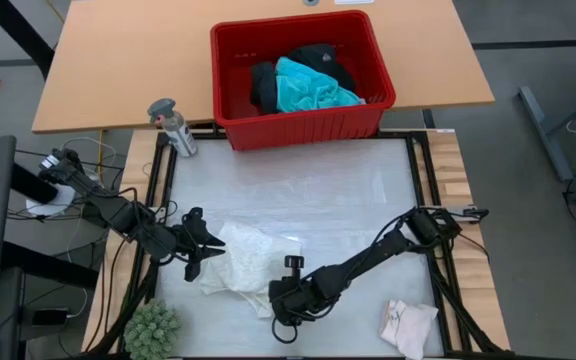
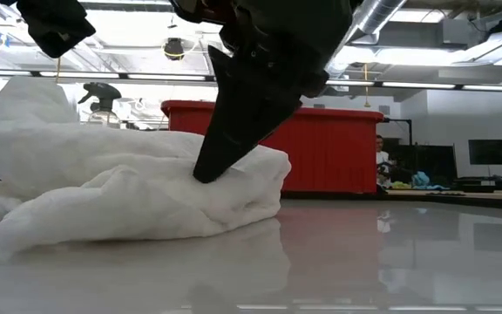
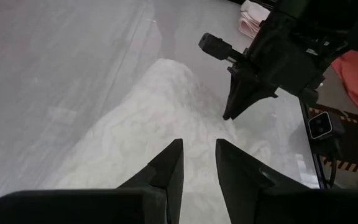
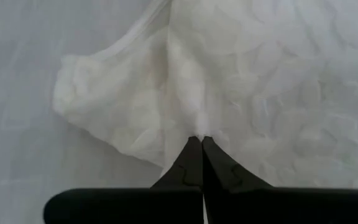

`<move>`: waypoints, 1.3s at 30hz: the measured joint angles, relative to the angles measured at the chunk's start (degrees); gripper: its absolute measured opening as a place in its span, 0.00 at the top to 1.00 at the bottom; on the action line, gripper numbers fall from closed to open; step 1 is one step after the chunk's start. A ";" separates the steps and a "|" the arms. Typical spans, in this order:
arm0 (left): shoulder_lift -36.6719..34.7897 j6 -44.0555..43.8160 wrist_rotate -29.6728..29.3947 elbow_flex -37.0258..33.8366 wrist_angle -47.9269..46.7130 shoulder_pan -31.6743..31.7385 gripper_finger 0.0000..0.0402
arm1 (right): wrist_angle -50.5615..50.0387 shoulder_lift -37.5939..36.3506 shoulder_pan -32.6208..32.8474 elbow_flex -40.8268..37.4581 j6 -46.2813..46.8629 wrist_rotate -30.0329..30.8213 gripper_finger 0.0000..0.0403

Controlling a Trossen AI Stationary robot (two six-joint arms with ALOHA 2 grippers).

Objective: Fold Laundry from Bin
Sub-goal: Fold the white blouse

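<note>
The table (image 1: pixel 298 190) holds the whole job, and most of it looks undone. The red bin (image 1: pixel 301 122) stands at the far edge, a little right of the middle, with the turquoise shirt (image 1: pixel 310 88) and the black clothing (image 1: pixel 264 85) bunched inside it, so by this showing at least two garments have yet to come out. The white top (image 1: pixel 240 262) lies crumpled on the near part of the table, left of centre, in a loose heap with no clean edges or flat layers; it reads as the piece in hand, with the fold barely begun. A small pale piece (image 1: pixel 408 325) sits at the near right corner, compact and apart from the rest, and may be one finished item, though its shape is too small to judge surely. The right gripper (image 4: pixel 198 140) is down on the top's near right edge with its fingers pressed together, pinching a ridge of the cloth between the tips. The left gripper (image 3: pixel 197 155) hovers well above the top's left side, its fingers slightly parted with a narrow gap; it appears to hold nothing. A spray bottle (image 1: pixel 172 125) stands at the far left and a green plant (image 1: pixel 152 331) at the near left corner, both clear of the work.
</note>
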 joint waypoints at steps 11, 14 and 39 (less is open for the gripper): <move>0.01 0.86 -3.14 0.00 -0.02 0.01 0.79 | 3.21 -0.11 -0.54 11.41 -10.26 -8.42 0.96; 0.01 0.87 -4.31 0.00 0.00 0.01 0.79 | 6.71 1.43 -1.46 11.37 -12.03 -16.22 0.96; -4.61 -8.25 -5.96 5.04 -11.87 0.12 0.81 | 6.20 8.11 -7.76 19.52 -17.01 -10.16 0.51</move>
